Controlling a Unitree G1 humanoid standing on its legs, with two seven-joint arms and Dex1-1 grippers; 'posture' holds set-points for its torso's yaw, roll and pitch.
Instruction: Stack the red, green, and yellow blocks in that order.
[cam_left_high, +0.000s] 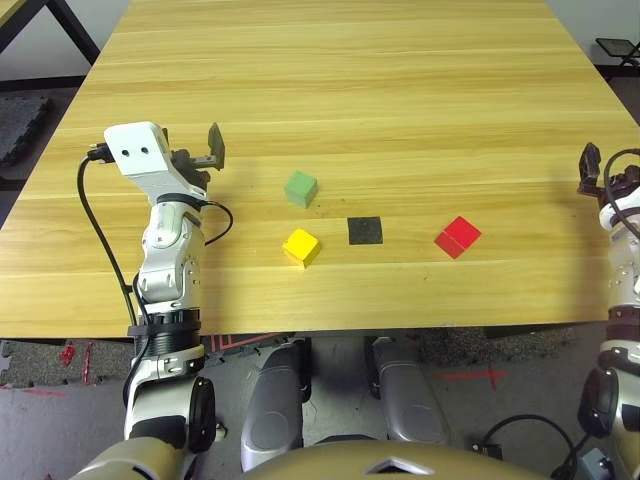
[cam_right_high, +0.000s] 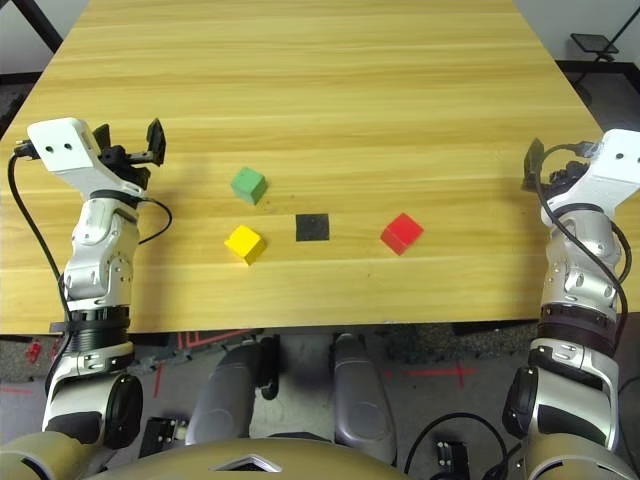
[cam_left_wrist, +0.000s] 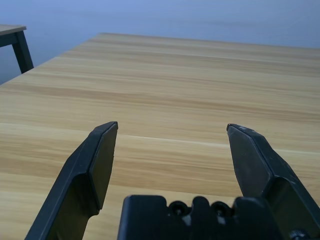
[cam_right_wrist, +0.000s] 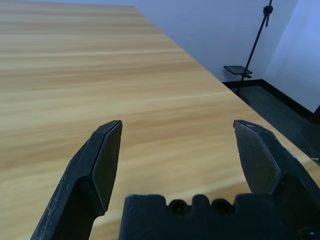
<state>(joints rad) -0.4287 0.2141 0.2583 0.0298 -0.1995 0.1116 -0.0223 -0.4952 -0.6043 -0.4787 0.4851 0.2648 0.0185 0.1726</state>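
Observation:
Three cubes lie apart on the wooden table (cam_left_high: 400, 90). The green block (cam_left_high: 300, 188) sits left of centre, and the yellow block (cam_left_high: 301, 246) is just in front of it. The red block (cam_left_high: 458, 237) rests further right. My left gripper (cam_left_high: 202, 155) hovers over the table's left side, well left of the green block. Its fingers stand open with nothing between them, as the left gripper (cam_left_wrist: 172, 127) shows in its wrist view. My right gripper (cam_right_high: 556, 165) is at the right edge, far right of the red block. It is open and empty too, seen as the right gripper (cam_right_wrist: 177, 125) in its wrist view.
A flat black square patch (cam_left_high: 365, 230) lies on the table between the yellow and red blocks. The far half of the tabletop is bare wood. A black stand (cam_right_wrist: 250, 55) is on the floor beyond the table's right edge.

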